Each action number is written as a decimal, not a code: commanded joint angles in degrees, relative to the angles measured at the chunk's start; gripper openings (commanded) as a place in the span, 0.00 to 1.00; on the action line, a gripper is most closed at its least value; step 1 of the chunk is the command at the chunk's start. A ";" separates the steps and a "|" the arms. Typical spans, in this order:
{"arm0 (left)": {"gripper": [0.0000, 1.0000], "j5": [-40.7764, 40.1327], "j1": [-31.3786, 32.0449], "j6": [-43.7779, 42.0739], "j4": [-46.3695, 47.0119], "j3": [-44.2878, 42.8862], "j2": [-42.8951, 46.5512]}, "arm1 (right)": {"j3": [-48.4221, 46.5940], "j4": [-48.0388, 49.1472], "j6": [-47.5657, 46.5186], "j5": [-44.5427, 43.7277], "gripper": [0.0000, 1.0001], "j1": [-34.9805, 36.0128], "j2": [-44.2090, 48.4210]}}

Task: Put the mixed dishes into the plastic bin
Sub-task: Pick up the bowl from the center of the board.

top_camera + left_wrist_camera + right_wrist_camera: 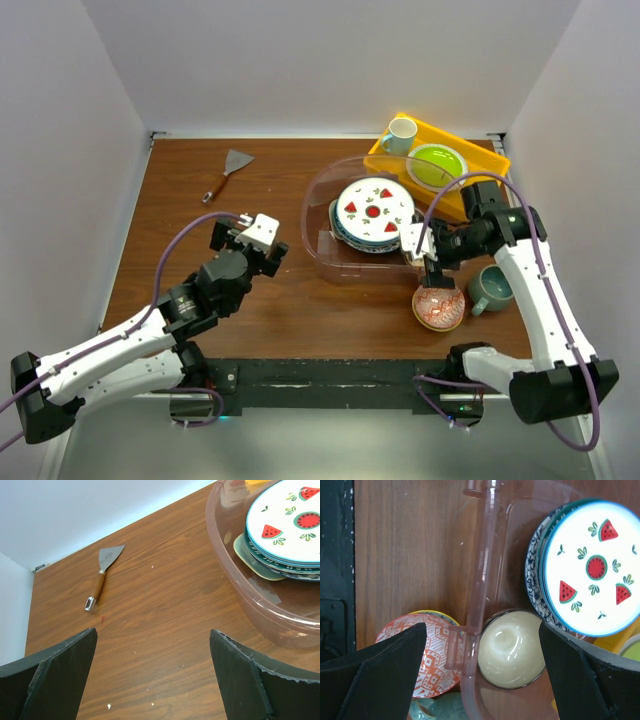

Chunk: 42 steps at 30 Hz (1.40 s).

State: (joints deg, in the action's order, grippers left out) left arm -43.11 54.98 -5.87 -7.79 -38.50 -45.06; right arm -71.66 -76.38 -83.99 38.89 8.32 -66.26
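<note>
The clear plastic bin (318, 200) holds a stack of plates with the red-fruit plate (374, 212) on top. In the right wrist view that plate (592, 567) lies over the blue floral plate (534, 575), and the tan bowl (510, 650) sits inside the bin beside its rim (480, 575). The red-patterned bowl (438, 307) and grey-teal mug (492, 288) stand on the table outside the bin. My right gripper (425, 255) is open and empty above the rim (482, 630), spanning both bowls. My left gripper (250, 240) is open and empty (152, 635) left of the bin (240, 580).
A yellow tray (480, 155) at the back right holds a lime-green plate (436, 166) and a white mug (400, 135). A scraper with a wooden handle (228, 170) lies at the back left; it also shows in the left wrist view (102, 575).
</note>
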 commanded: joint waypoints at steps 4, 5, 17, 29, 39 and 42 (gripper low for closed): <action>1.00 -0.83 -0.75 -1.43 2.43 0.44 -0.21 | 3.71 -7.12 -10.32 2.77 0.96 5.03 1.14; 1.00 -0.83 -0.75 -1.51 2.43 0.53 -0.29 | 4.07 -7.12 -10.50 2.85 0.95 5.74 0.70; 1.00 -1.36 -1.37 -1.69 2.87 0.97 -1.79 | 8.81 -7.12 -15.59 -8.99 0.58 18.40 -0.80; 1.00 -1.36 -1.72 -1.69 2.96 1.06 -2.84 | 13.56 -6.59 -20.86 -26.50 0.60 20.42 0.43; 1.00 -0.92 -1.90 -1.60 2.78 1.06 -2.75 | 16.98 -2.37 -23.59 -28.08 0.58 20.69 -1.68; 1.00 -0.75 -1.90 -1.60 2.96 1.06 -2.84 | 18.30 -0.97 -23.68 -28.26 0.53 20.69 -2.64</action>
State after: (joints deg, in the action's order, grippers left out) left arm -43.70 53.60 -6.72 -7.35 -37.60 -47.97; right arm -55.44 -76.47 -106.15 12.91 28.88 -67.53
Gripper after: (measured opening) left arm 0.997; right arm 0.566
